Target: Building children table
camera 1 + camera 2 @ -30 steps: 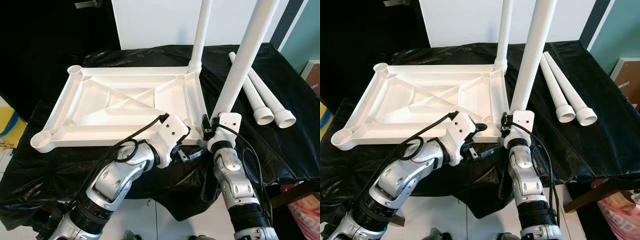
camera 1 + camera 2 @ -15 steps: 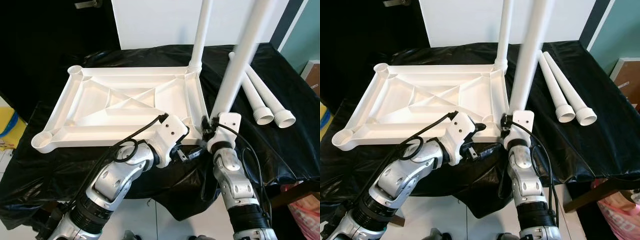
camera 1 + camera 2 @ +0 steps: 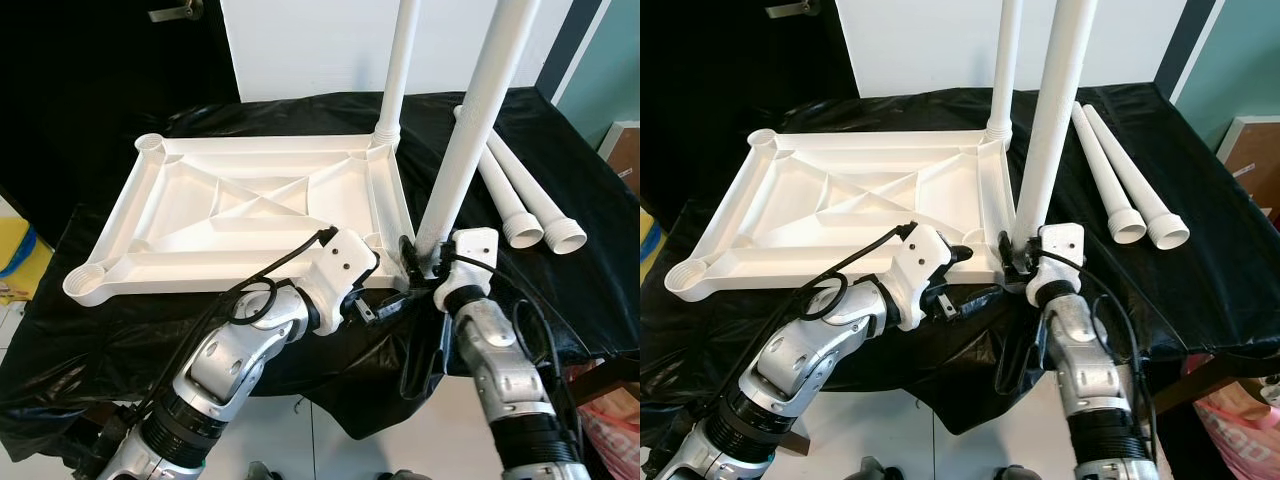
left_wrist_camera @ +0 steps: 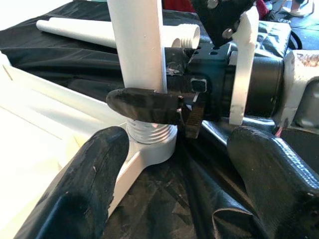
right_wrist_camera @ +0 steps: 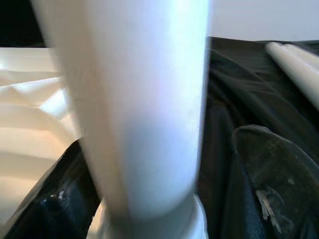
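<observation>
A white table top point(image 3: 200, 262) lies upside down on the black cloth. One white leg point(image 3: 398, 70) stands fixed in its far right corner. A second leg point(image 3: 470, 120) stands in the near right corner socket point(image 4: 149, 144), with thread showing at its foot. My right gripper point(image 3: 425, 262) is shut on this leg just above the socket, one finger point(image 4: 144, 104) lying across it. My left gripper point(image 4: 179, 144) is open, its fingers point(image 4: 94, 174) spread on either side of that corner. Two loose legs point(image 3: 520, 190) lie to the right.
Open corner sockets sit at the far left point(image 3: 150, 143) and near left point(image 3: 82, 283) of the table top. The table's front edge point(image 3: 300, 350) drops off close under my arms. A white panel point(image 3: 310, 40) stands behind. A box point(image 3: 627, 145) is at the right.
My right wrist has swung to the right around the leg. The held leg has gone from leaning right to nearly upright in the corner socket. The left arm has stayed put.
</observation>
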